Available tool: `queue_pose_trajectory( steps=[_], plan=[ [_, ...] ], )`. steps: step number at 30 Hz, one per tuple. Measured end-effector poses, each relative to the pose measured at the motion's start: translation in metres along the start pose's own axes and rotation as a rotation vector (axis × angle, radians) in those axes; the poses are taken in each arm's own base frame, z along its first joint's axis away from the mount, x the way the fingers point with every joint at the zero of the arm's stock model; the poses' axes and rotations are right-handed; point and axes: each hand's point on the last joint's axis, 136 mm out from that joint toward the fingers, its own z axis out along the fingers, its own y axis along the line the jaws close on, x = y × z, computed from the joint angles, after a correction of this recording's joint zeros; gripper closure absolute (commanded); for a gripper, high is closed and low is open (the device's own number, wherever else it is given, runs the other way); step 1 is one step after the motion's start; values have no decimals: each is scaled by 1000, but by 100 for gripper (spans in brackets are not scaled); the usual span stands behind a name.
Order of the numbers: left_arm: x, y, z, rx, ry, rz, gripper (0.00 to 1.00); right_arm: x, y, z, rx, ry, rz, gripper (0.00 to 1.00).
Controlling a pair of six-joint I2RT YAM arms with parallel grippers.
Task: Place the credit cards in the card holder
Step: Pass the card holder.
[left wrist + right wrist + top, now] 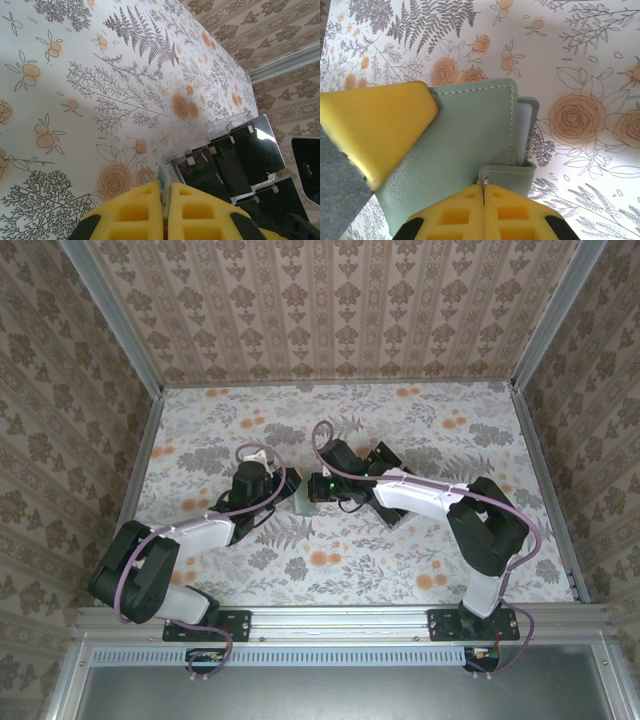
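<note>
The card holder (470, 140) is a sage-green folded case, held upright just above the table between both arms (302, 503). My left gripper (165, 187) is shut on its thin edge (166, 172); one of its yellow fingers (375, 125) covers the case's left corner. My right gripper (484, 189) is shut on the tip of the case's clasp strap (512, 175), which wraps over the open edge with a pale lining showing. Seen from above, the two grippers (283, 492) (318, 490) meet at the case. The dark, glossy credit cards (225, 165) lie in rows.
The cards sit in a clear plastic rack (220, 131) on the floral tablecloth, partly under the right arm (388, 518). Patterned walls with metal rails (545, 480) close in the table on three sides. Open cloth lies toward the back and front.
</note>
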Motion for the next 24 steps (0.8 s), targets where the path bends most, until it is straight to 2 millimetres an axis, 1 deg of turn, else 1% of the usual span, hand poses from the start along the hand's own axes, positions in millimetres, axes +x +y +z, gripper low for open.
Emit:
queue_pose_trajectory(
  steps=[2, 4, 7, 10, 11, 14, 16, 17, 19, 21, 24],
  plan=[
    [0, 0, -1, 0, -1, 1, 100, 1, -11, -3, 27, -6, 10, 100],
    [-2, -1, -2, 4, -7, 1, 100, 4, -30, -6, 69, -2, 31, 100],
    [-2, -1, -2, 4, -7, 1, 100, 8, -51, -7, 114, 4, 54, 100],
    [-2, -1, -2, 4, -7, 1, 100, 11, -53, -9, 117, 8, 56, 100],
    [-2, -1, -2, 4, -7, 1, 98, 11, -52, -10, 114, 6, 56, 100],
    [-2, -1, -2, 3, -5, 7, 79, 8, -44, -16, 86, -2, 51, 100],
    [-1, 0, -1, 0, -3, 13, 61, 6, -36, -21, 57, -6, 47, 100],
    [0, 2, 0, -4, 0, 20, 57, 5, -33, -23, 45, -8, 46, 100],
    [2, 8, 1, -21, 11, 24, 44, 5, -26, -27, 18, -4, 41, 100],
    [5, 14, 2, -42, 24, 30, 38, 6, -20, -30, -5, 3, 37, 100],
    [8, 22, 1, -69, 43, 41, 33, 9, -11, -33, -36, 14, 28, 100]
  ],
)
